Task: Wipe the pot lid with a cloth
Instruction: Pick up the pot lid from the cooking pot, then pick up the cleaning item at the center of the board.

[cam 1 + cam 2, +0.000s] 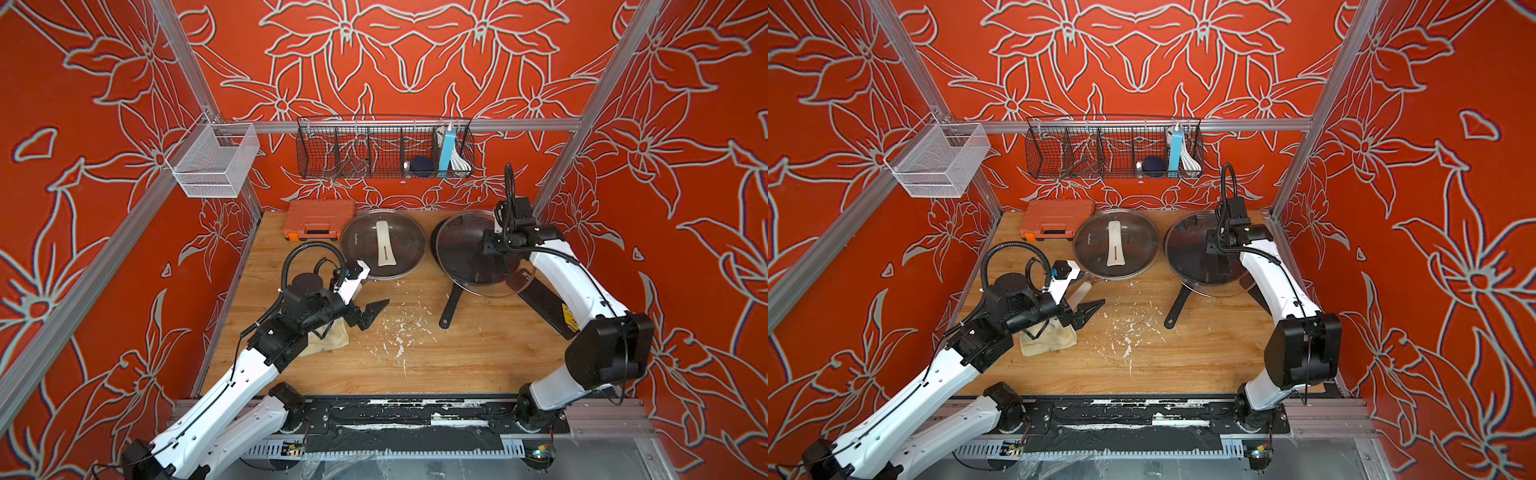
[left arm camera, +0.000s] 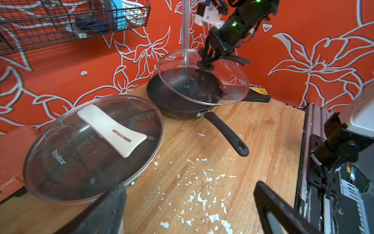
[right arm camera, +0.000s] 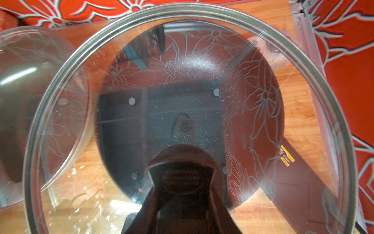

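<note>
Lid hold: we see the right gripper [image 2: 206, 60] closed on the black knob [image 2: 205, 66] of the glass pot lid [image 1: 461, 257], jaws pinched on it from above. The pot lid hangs tilted over the black frying pan [image 2: 168, 99] at the far right of the table [image 1: 457, 365], low edge by the pan's near rim; whether glass touches pan we cannot tell. Through the glass in the right wrist view we see the pan's dark inside. The left gripper [image 1: 374, 315] has its jaws spread wide with nothing between them, above the table at the near left. The cloth [image 1: 1050, 343], beige and crumpled, lies on the table under the left arm's wrist, just beside the open jaws and well apart from the pot lid. We also note a second lid [image 1: 361, 245] with a cream handle beyond the left gripper, an orange case [image 1: 320, 220] at the back, a black flat box [image 1: 548, 307] under the right arm, and white flecks [image 1: 399, 336] mid-table.
</note>
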Available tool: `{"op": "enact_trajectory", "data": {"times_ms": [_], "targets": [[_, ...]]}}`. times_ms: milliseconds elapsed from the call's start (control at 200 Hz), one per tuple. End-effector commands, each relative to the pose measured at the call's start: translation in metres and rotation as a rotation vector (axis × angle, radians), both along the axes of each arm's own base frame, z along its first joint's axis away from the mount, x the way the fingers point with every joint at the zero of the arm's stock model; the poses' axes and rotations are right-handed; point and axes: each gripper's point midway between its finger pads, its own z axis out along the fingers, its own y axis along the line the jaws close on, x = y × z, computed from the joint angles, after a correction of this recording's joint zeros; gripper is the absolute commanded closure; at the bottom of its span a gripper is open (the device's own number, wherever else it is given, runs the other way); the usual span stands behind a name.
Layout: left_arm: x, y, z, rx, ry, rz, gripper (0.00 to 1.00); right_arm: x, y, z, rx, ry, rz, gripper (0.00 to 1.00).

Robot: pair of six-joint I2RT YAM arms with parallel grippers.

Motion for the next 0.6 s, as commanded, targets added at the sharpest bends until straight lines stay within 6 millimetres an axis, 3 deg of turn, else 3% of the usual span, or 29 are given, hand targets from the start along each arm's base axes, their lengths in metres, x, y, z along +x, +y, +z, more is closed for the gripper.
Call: {"op": "enact_trajectory", "data": {"times_ms": [0,145,385,595], "targets": [[0.015,0.028,-0.004,-0.02,0.059,0.21,0.01,-0.002,0.023,0.057,-0.001,-0.197,0.115,1.0],[0.021,0.068,-0.009,-0.063,0.164,0.474,0.01,-0.02,0.042,0.068,-0.047,-0.226,0.202,1.0],[0.013,0.105,-0.02,-0.115,0.286,0.702,0.01,-0.05,0.085,0.078,0.004,-0.259,0.345,1.0],[0.01,0.147,-0.047,-0.154,0.473,0.935,0.01,-0.067,0.123,0.091,0.037,-0.322,0.481,1.0]]}}
